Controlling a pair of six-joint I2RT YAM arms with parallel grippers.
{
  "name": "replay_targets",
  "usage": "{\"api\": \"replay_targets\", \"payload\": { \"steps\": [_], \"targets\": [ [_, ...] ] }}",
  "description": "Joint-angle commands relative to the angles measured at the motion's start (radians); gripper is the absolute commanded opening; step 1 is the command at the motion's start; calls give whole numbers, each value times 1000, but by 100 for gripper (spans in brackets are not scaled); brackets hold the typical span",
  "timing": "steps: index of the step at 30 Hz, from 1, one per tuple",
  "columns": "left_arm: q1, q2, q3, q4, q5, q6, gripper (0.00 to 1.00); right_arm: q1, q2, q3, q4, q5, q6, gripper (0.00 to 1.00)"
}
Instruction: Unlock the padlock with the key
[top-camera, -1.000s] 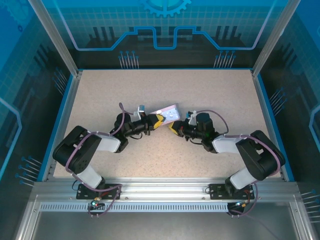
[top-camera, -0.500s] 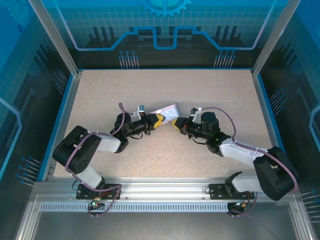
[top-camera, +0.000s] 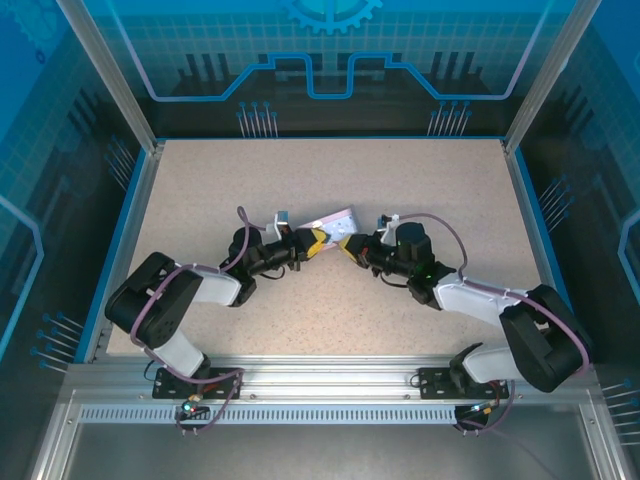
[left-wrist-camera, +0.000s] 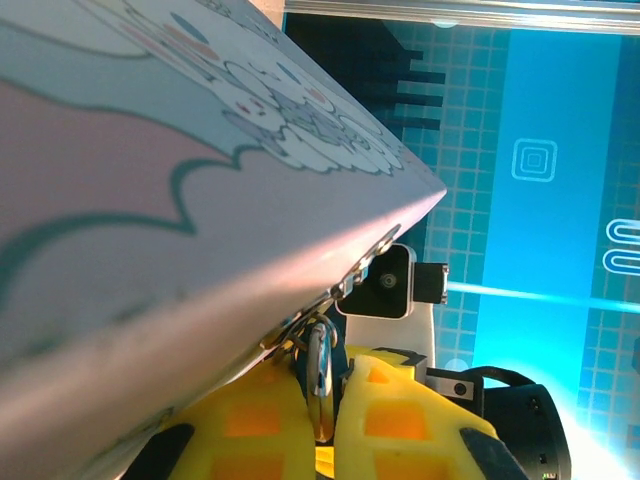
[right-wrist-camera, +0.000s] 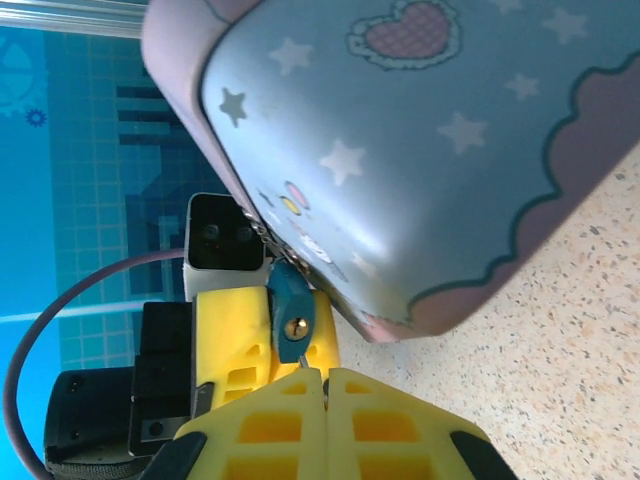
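Between your two sets of fingers: one padlock (right-wrist-camera: 290, 305), blue body, hanging off the hasp of the one tin (right-wrist-camera: 420, 150). Your left fingers (left-wrist-camera: 270, 420) are pressed together on it. The left wrist view has its thin metal shackle clamped in the seam between the two yellow halves, directly under the tin's edge.

From the right wrist view the blue body sticks out of the left fingers toward the right ones, with the brass keyhole end facing them.

Your right fingers (right-wrist-camera: 260, 430) are also pressed together, pinching the one key (right-wrist-camera: 300, 360). Just a thin sliver of metal shows, running from their tips straight up to the keyhole. It reaches the hole, but you can't tell how far in it sits.

Right fingertips are just below the padlock, nearly touching it. Left fingers are behind it, with that arm's wrist camera (right-wrist-camera: 225, 235) right above them.

The tin is tilted: printed face above both sets of fingers, low corner down by the bench (right-wrist-camera: 580, 330), just right of the right fingers. Can't tell whether that corner touches.

Top view: two arms, elbows out, fingers meeting tip to tip at the tin's near edge, mid-bench.
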Motion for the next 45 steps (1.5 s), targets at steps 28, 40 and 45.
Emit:
{"api": "replay_targets", "payload": {
  "steps": [28,40,45],
  "targets": [
    [-4,-54,-10,64,-18,9,0,33,85,53,87,63,39,0],
    [-12,-51,-8,65,-30,12,0,59,90,71,89,68,42,0],
    [-13,-51,-6,65,-38,14,0,66,89,67,87,71,40,0]
  ]
}}
